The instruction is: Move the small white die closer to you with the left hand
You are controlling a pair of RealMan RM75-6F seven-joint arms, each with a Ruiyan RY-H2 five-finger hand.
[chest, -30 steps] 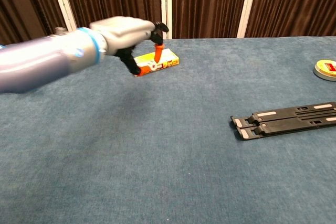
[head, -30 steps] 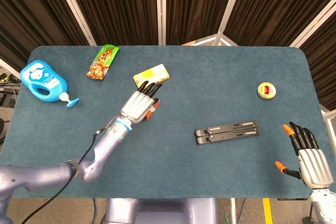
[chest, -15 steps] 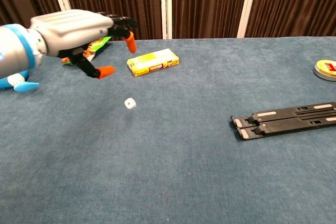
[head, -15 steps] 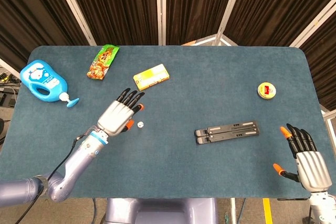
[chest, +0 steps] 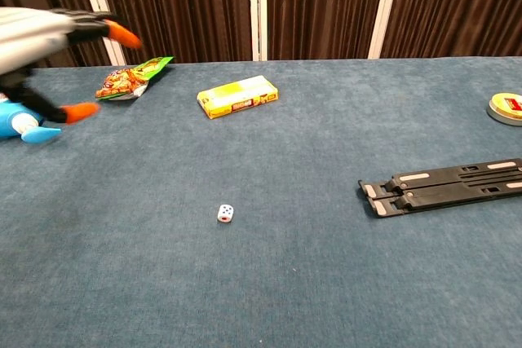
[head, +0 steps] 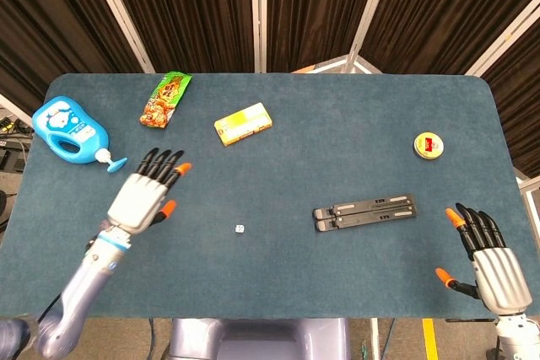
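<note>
Left of the small white die, the left robot hand hovered open and empty, fingers spread, well apart from it. The die lay alone on the worktop, light, hard, prone to roll; opposite faces suited pinching. Its pips were unreadable. The right robot hand, partly cropped, lay open.

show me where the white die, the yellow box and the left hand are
white die (head: 240, 228), head view, on its top face.
yellow box (head: 243, 123), head view, middle of its lid.
left hand (head: 142, 197), head view, on the grey back of the hand.
</note>
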